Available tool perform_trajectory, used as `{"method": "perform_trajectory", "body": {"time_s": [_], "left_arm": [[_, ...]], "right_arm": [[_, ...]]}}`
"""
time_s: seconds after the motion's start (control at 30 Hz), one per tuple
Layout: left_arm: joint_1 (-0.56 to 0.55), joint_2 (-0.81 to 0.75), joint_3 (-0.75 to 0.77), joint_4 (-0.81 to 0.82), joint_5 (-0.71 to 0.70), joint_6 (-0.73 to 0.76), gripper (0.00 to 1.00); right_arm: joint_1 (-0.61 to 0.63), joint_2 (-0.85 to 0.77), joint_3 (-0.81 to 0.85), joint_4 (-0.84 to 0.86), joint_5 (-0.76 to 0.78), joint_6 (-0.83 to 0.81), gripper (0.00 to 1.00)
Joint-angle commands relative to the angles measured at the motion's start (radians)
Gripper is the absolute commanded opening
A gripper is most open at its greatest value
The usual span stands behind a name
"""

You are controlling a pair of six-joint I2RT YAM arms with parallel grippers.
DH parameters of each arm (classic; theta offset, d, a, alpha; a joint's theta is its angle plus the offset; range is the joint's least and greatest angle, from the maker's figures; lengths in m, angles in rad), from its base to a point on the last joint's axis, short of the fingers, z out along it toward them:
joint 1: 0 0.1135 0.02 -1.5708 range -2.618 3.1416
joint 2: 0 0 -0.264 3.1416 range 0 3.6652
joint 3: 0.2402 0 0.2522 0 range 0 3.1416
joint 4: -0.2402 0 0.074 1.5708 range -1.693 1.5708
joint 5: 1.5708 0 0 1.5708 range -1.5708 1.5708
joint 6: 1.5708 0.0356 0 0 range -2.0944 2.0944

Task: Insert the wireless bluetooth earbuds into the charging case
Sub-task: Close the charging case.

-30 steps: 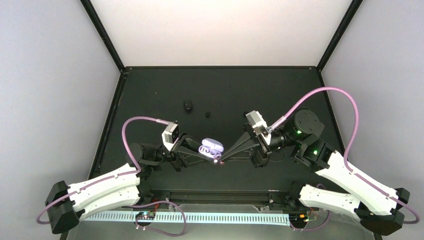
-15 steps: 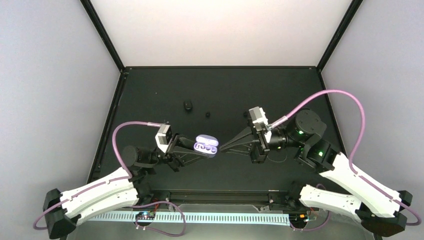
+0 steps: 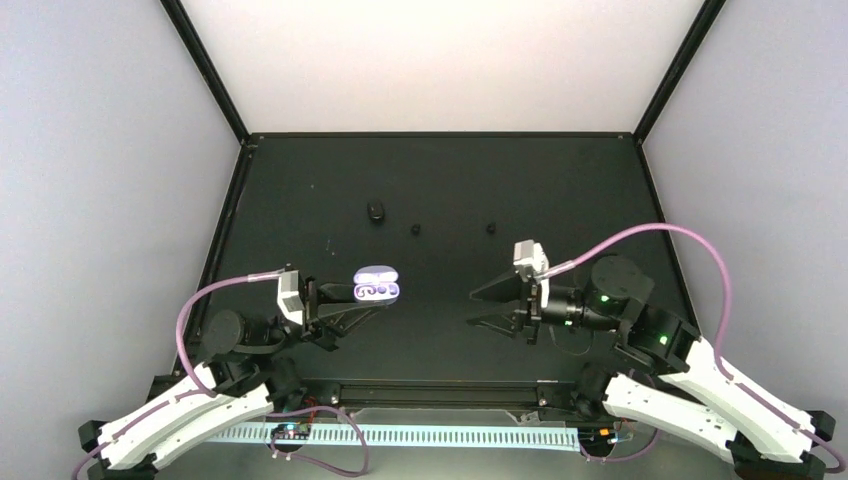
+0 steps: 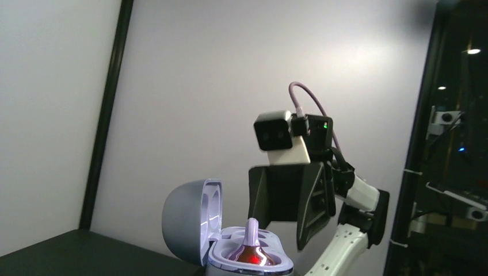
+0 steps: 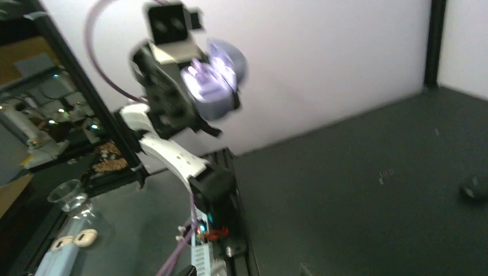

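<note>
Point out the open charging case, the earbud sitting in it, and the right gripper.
charging case (image 3: 377, 286): top view, its lit interior.
earbud (image 4: 251, 231): left wrist view, its upright stem.
right gripper (image 3: 472, 308): top view, midway between open fingertips.

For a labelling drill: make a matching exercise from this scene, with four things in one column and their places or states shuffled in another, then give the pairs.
1. charging case
2. right end effector
3. purple-and-white earbud
4. black earbud

A. lying on the table
B. open
C. seated in the case
D. held off the table, lid open

Pairs: 1-D, 2-B, 3-C, 4-A
</note>
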Motion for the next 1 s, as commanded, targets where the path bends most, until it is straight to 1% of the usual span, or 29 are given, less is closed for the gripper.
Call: {"method": "perform_trajectory", "body": {"time_s": [0.0, 0.13, 0.3, 0.5, 0.57, 0.67, 0.73, 0.9, 0.97], "left_arm": [[-0.002, -0.052, -0.001, -0.147, -0.07, 0.071, 0.02], [-0.003, -0.054, -0.007, -0.163, -0.069, 0.066, 0.02], [-0.002, -0.051, -0.008, -0.191, -0.077, 0.055, 0.02], [-0.002, -0.075, -0.015, -0.244, -0.099, 0.054, 0.01], [-0.003, -0.084, -0.015, -0.266, -0.103, 0.058, 0.02], [-0.002, -0.101, -0.017, -0.29, -0.118, 0.064, 0.02], [-0.002, -0.114, -0.018, -0.305, -0.139, 0.067, 0.02], [-0.002, -0.135, -0.017, -0.331, -0.162, 0.08, 0.02], [-0.002, -0.143, -0.014, -0.35, -0.163, 0.082, 0.02]], "right_arm": [[-0.003, -0.017, -0.08, -0.081, 0.109, 0.053, 0.46], [-0.003, 0.002, -0.129, -0.062, 0.179, 0.103, 0.47], [-0.003, 0.06, -0.136, -0.091, 0.375, 0.18, 0.47], [-0.003, 0.117, -0.138, -0.068, 0.49, 0.24, 0.5], [-0.003, 0.134, -0.134, -0.07, 0.552, 0.256, 0.51], [-0.005, 0.18, -0.109, -0.09, 0.686, 0.285, 0.54], [-0.042, 0.232, -0.081, -0.083, 0.727, 0.297, 0.54], [-0.186, 0.424, -0.028, 0.004, 0.729, 0.334, 0.54], [-0.272, 0.51, -0.019, 0.055, 0.706, 0.369, 0.52]]}}
